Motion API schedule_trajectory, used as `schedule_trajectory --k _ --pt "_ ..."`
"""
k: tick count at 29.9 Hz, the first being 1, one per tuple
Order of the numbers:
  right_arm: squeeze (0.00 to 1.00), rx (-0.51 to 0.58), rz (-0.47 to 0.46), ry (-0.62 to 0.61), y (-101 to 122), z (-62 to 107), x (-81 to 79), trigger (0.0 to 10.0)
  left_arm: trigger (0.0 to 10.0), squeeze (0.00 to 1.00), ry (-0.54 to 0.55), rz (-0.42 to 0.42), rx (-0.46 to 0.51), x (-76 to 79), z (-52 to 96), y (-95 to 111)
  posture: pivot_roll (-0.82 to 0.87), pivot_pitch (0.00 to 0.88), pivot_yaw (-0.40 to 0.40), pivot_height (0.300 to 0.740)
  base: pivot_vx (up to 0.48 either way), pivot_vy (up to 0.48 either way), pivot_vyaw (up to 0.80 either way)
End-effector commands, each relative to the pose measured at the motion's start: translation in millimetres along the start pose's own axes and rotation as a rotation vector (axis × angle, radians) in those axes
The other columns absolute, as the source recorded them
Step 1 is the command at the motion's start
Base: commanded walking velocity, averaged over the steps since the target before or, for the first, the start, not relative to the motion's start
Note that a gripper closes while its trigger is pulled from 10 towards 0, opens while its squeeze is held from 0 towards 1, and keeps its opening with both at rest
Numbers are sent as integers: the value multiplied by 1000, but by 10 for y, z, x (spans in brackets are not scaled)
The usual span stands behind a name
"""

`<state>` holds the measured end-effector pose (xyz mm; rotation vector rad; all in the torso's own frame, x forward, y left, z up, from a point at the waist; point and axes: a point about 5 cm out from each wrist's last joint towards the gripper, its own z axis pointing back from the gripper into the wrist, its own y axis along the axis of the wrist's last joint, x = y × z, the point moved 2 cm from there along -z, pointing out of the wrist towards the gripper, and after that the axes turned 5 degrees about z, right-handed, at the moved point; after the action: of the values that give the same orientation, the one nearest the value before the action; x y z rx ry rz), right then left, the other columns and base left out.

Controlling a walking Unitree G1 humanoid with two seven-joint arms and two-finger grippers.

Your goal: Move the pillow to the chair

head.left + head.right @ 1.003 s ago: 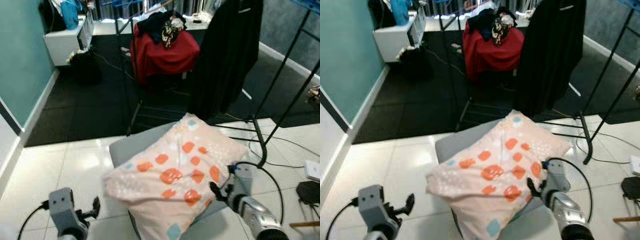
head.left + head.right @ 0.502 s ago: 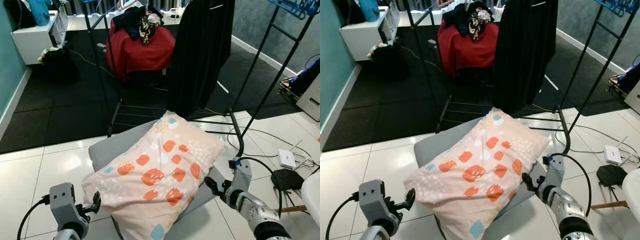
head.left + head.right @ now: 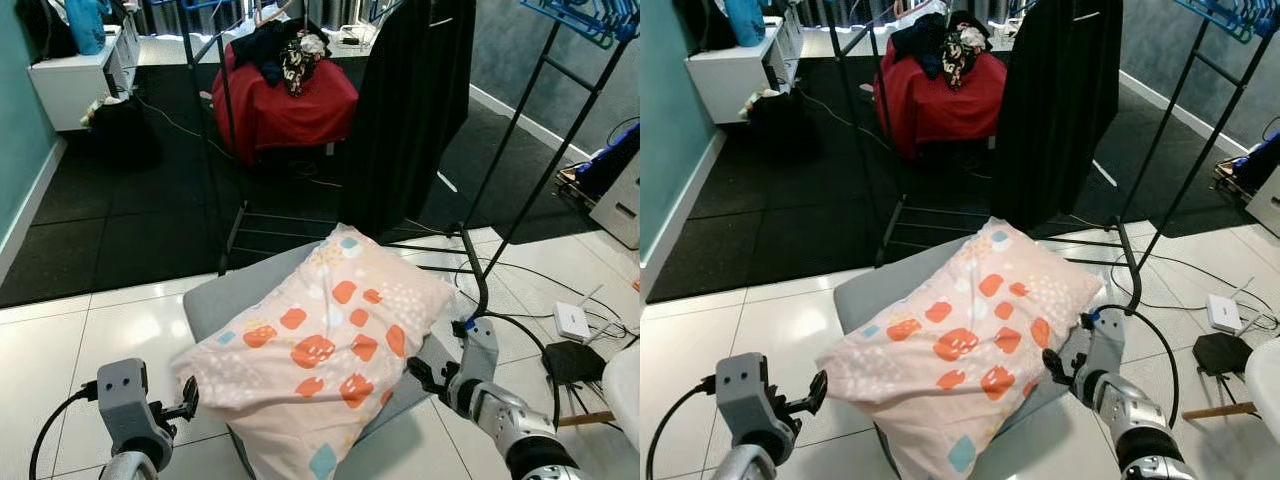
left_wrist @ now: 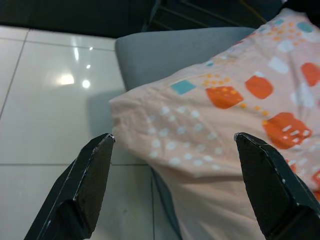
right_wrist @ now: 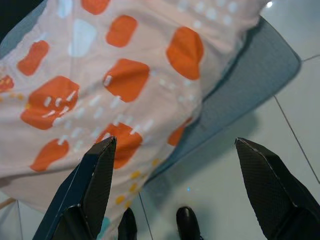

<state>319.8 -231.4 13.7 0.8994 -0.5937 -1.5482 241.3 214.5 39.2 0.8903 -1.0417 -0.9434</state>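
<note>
At lower left of the head view, the left gripper [image 3: 188, 400] hovers with fingers spread, just beside the pillow [image 3: 320, 345]. At lower right, the right gripper [image 3: 420, 375], also spread, nears its edge. The pillow lies centre-frame on the grey chair [image 3: 225, 290].

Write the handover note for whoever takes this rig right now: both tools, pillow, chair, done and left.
Left tool: open, holding nothing, just off the pillow's near-left corner.
Right tool: open, holding nothing, beside the pillow's right edge.
Pillow: patterned, lying across the grey chair seat, near end hanging over the seat's front edge.
Done: pillow is on the chair, released.
Left: probably only backing both arms away; maybe nudge the pillow further onto the seat if the overhang looks unstable.
</note>
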Motion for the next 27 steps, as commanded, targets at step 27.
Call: schedule_trajectory --k 27 --pt "0 77 -224 41 169 -53 -61 10000 10000 0 -32 -14 43 32 -32 154 -131 68 -20 607 0 0 0"
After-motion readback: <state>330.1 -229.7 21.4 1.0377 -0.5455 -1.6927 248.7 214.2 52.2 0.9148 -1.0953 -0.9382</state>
